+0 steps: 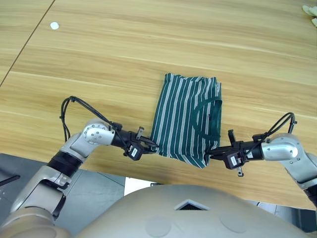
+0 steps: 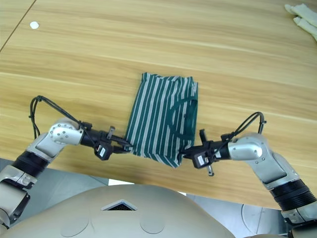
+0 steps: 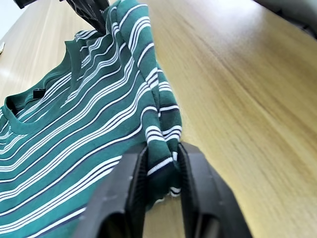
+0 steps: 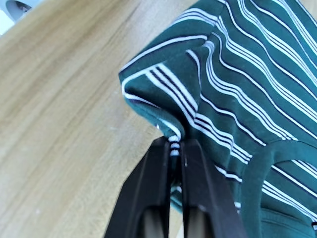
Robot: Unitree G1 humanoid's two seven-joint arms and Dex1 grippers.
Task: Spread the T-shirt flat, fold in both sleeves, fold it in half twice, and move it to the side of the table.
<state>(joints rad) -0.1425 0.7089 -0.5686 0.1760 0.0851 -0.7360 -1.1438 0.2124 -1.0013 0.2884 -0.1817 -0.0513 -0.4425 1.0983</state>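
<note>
we saw the t-shirt (image 1: 184, 119) lying on the wooden table (image 1: 114, 64), folded into a narrow block, dark green with thin white stripes. it sat close to the table's near edge, a little right of the middle. its long sides ran away from us and leaned slightly to the right at the far end. the neckline (image 1: 208, 111) showed on the top layer, toward the shirt's right side.

the left gripper (image 1: 150, 147) was at the shirt's near left corner. in the left wrist view its two dark fingers (image 3: 131, 183) pressed in on a bunched fold of striped cloth, pinching it, and the corner was raised a little off the wood. the right gripper (image 1: 210, 154) was at the near right corner. its fingers (image 4: 148, 193) were closed tight on the hem with a thin strip of stripe caught between them, and the cloth just past them puckered into a small peak. both arms came in from the near edge, low over the table, one on each side of the shirt.

far off on the left part of the table we saw a small white spot (image 1: 54, 25). at the far right corner lay a pale cloth (image 1: 311, 14). both were well apart from the shirt.
</note>
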